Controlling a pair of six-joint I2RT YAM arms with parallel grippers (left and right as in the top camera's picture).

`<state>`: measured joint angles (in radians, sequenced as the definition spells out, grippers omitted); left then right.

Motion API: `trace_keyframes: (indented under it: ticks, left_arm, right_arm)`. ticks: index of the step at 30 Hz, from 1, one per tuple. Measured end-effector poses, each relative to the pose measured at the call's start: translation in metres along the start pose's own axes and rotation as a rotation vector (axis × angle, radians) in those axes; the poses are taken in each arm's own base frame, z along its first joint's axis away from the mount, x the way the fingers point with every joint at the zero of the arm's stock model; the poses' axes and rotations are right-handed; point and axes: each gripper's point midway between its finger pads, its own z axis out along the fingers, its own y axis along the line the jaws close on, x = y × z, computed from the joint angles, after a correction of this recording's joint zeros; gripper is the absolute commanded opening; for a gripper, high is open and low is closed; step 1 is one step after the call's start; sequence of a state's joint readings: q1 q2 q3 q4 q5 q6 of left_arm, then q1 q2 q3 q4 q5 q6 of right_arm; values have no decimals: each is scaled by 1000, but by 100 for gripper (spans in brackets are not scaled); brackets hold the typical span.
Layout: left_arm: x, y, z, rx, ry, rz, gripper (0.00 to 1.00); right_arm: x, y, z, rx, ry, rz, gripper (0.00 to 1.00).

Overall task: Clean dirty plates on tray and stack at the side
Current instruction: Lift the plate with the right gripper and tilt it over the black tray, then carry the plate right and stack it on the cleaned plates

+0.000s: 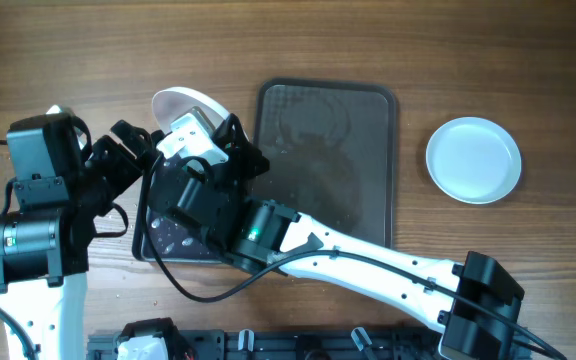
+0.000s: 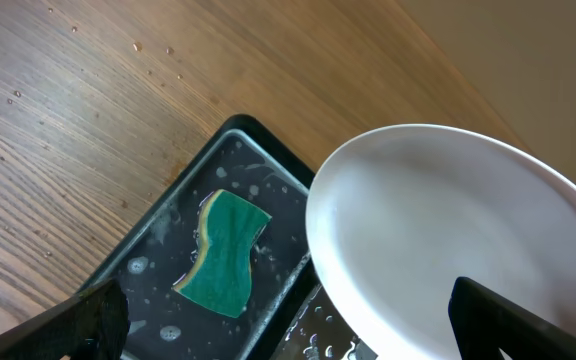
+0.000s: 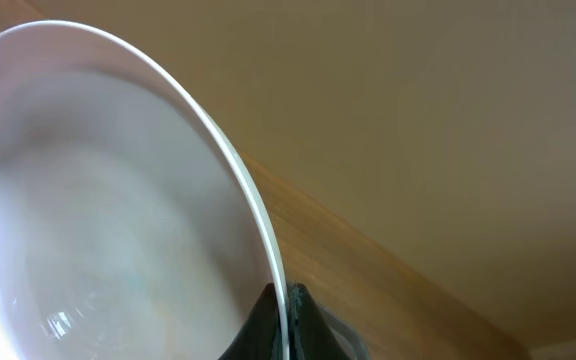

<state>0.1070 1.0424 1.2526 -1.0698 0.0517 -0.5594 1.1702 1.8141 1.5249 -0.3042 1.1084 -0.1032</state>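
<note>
While the right gripper [image 1: 205, 138] is clenched on the rim of a white plate [image 1: 183, 100], the left gripper [image 1: 133, 140] hangs just beside it with its jaws spread wide, grasping nothing.

Seen from overhead, the plate is held tilted, above the top edge of a small black wash tray [image 1: 168, 240] at the left of the wooden surface [image 1: 68, 50]. The right arm reaches across from the lower right corner to hold it there. A larger dark tray [image 1: 368, 200] lies just to the right of the wash tray, its floor streaked with wet marks. A second plate [image 1: 473, 160], white and flat, rests on the surface well apart to the right of that tray.

From the left wrist, the plate [image 2: 448, 220] fills the right half of the view, its face pale. A green sponge [image 2: 223, 250] with a yellow edge lies in the wash tray [image 2: 158, 250] among water drops. The left gripper [image 2: 288, 300] shows only as two dark fingers at the bottom corners, far apart.

From the right wrist, the plate [image 3: 88, 200] looms close, and the right gripper [image 3: 286, 305] pinches its thin rim between dark fingers [image 3: 263, 325].
</note>
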Motion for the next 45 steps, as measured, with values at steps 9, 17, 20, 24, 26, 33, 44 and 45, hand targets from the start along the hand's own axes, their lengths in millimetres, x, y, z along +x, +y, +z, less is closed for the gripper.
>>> trace_keyframes:
  ticks: [9, 17, 20, 24, 26, 33, 44, 45]
  left_arm:
    - [0, 0, 0, 0, 0, 0, 100]
    - [0, 0, 0, 0, 0, 0, 100]
    - [0, 0, 0, 0, 0, 0, 100]
    - [0, 0, 0, 0, 0, 0, 100]
    - [0, 0, 0, 0, 0, 0, 100]
    - [0, 0, 0, 0, 0, 0, 100]
    - [0, 0, 0, 0, 0, 0, 100]
    - [0, 0, 0, 0, 0, 0, 100]
  right_arm:
    - [14, 2, 7, -32, 46, -11, 5]
    - [16, 5, 12, -65, 55, 6, 4]
    - [17, 3, 11, -52, 59, 7, 4]
    - [19, 5, 11, -64, 65, 4, 4]
    - [20, 5, 12, -69, 67, 10, 4]
    - [0, -9, 19, -14, 7, -25, 4]
    - [-12, -27, 11, 86, -14, -82, 3]
    - [-12, -28, 11, 87, -14, -85, 5]
